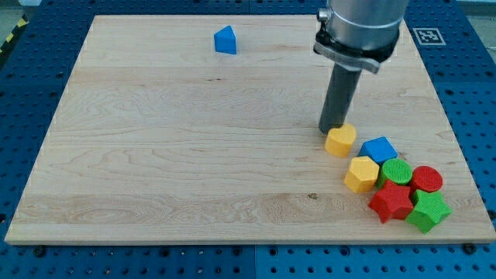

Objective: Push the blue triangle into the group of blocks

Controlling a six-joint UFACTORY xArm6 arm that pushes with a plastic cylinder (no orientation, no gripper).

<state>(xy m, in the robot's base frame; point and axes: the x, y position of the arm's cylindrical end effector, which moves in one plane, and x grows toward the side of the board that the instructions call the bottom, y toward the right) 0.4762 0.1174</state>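
Blue triangle (225,40) sits alone, far from the rod's tip (332,129).

It's a small solid-blue wedge, peak up, lying well off to the view's upper left of the tip. The tip holds nothing; it just stands on the wooden board (178,155), right against the yellow block (340,140) at the edge of the group, blue (378,149), green (397,171) and red (426,179) blocks beyond.

Bright, even overhead light; soft short shadows under blocks; pic sharp, no glare, slight edge blur.
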